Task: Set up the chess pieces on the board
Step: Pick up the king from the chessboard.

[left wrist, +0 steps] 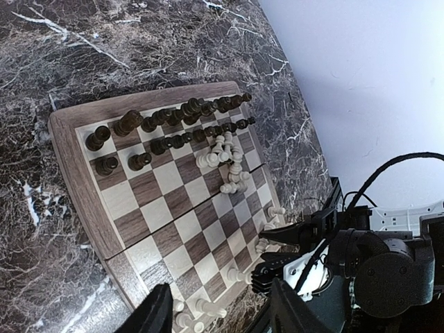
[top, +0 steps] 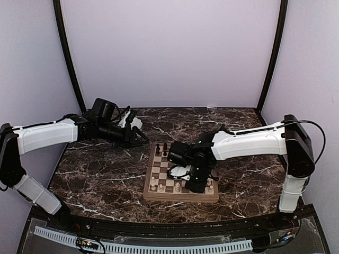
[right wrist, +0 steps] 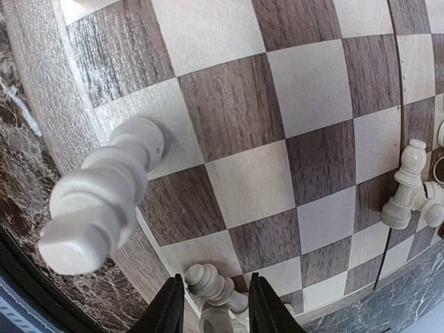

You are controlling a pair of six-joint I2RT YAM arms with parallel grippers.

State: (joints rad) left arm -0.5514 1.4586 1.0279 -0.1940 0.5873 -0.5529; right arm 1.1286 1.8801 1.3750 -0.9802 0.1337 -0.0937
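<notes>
The board (top: 180,199) lies on the marble in front of my right arm. Dark chess pieces (left wrist: 177,121) stand along its far rows, and a heap of white ones (left wrist: 225,163) lies mid-board. Some white pieces (top: 160,186) stand on the near row. My right gripper (right wrist: 214,291) hangs low over that near edge, part open around a white piece (right wrist: 208,286) that sits tilted between its fingers. A tall white piece (right wrist: 104,194) stands just left of it. My left gripper (left wrist: 222,316) is open and holds nothing; it hovers off the board's far left corner (top: 142,136).
Dark marble table (top: 95,174) surrounds the board, with purple walls behind and at both sides. Two white pieces (right wrist: 406,187) lie toppled further in on the board. The right arm (top: 249,143) reaches in from the right, above the table.
</notes>
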